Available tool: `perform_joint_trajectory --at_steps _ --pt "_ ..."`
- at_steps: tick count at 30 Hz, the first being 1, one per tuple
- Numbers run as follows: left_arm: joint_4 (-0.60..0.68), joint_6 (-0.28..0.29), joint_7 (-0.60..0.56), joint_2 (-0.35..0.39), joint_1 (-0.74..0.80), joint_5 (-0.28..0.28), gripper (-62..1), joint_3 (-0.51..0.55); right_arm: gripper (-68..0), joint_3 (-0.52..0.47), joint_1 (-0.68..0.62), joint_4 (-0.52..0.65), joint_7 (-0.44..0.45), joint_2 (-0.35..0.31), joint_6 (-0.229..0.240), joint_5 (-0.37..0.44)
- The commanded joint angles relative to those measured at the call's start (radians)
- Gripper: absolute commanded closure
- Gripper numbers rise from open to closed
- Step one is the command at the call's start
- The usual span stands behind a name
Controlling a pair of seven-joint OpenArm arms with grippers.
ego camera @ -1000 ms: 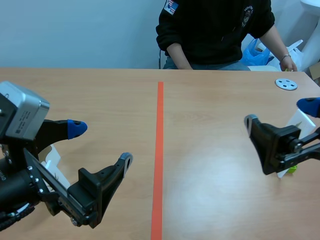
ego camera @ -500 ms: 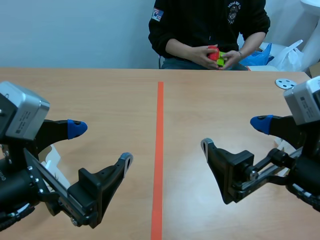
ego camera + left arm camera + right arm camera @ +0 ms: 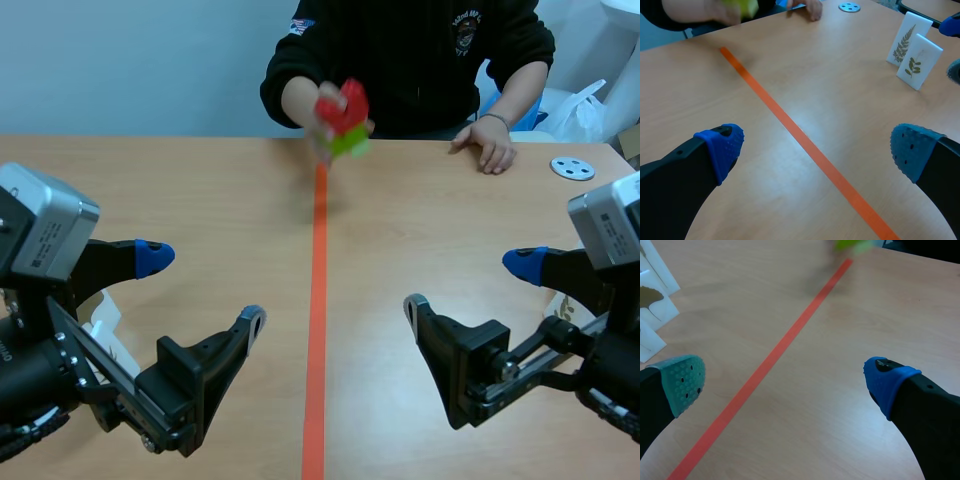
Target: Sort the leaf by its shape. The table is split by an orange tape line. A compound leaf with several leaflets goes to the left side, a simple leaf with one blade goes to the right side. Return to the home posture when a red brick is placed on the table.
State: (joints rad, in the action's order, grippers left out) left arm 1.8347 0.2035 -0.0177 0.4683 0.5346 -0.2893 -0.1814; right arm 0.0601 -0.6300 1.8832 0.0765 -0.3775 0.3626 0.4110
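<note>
"So, where is the brick?"

"Off the table. A person holds it over the far edge, above the tape line. It's blurred, red with green on it."

"And the grippers?"

"The left gripper and right gripper both gape wide and empty, low by the near edge."

"The leaves?"

"The right cards stand upright near the right edge, and the left cards are by the left edge. They look light, stiff and easy to tip, so I'd pinch one gently across its side edges."

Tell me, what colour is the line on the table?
Orange-red line; scene view shows it best.
</note>
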Motion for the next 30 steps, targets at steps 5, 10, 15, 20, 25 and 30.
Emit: perform_joint_trajectory --at_steps 5,10,15,20,25,30 --pt "0.010 0.002 -0.011 -0.002 0.003 -0.006 -62.3 -0.002 -66.7 -0.014 0.006 0.027 0.019 -0.013 0.000 -0.002" --pt "0.010 0.002 -0.009 -0.002 0.003 -0.006 -62.3 -0.002 -66.7 -0.016 0.006 0.027 0.019 -0.016 0.000 -0.003" --pt "0.010 0.002 -0.007 -0.002 0.006 -0.006 -62.3 -0.002 -66.7 -0.016 0.006 0.027 0.018 -0.019 0.000 -0.008" --pt "0.010 0.002 -0.007 -0.002 0.014 -0.006 -62.3 -0.001 -66.7 -0.016 0.006 0.027 0.019 -0.019 0.000 -0.008" --pt "0.010 0.002 -0.007 -0.002 0.017 -0.006 -62.3 0.003 -66.7 -0.016 0.006 0.027 0.019 -0.019 0.000 -0.008" --pt "0.010 0.002 -0.007 -0.002 0.017 -0.006 -62.3 0.004 -66.7 -0.016 0.007 0.027 0.019 -0.019 -0.005 -0.008"
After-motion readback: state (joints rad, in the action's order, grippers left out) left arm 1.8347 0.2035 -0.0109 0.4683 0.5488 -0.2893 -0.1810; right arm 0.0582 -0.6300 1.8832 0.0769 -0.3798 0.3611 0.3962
